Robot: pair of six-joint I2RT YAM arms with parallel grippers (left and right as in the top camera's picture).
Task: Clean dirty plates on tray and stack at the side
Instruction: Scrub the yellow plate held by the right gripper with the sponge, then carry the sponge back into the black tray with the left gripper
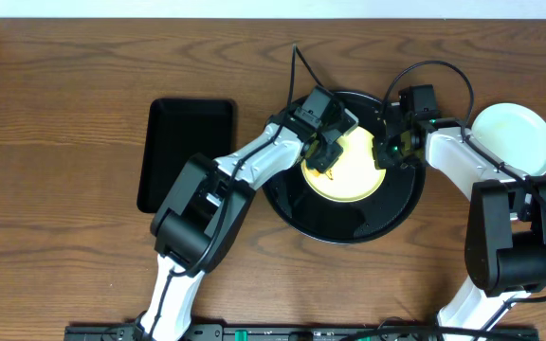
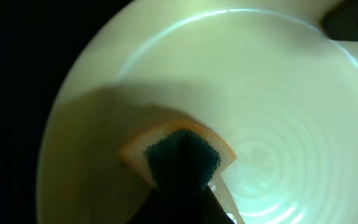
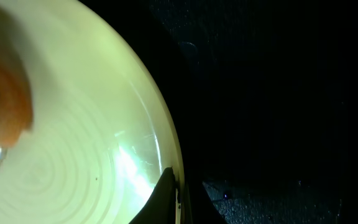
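While the left claw (image 1: 330,159), clamped on the sponge (image 2: 182,152), presses the yellow plate (image 2: 260,81) beneath it in the tray (image 1: 349,223), I cannot tell whether the right claw (image 1: 384,152) grips its rim; hard strokes could skid it.

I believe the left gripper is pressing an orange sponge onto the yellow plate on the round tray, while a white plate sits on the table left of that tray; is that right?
Not quite: the overhead view shows the white plate on the table to the right of the round tray, not the left. The left gripper does press the orange sponge onto the yellow plate.
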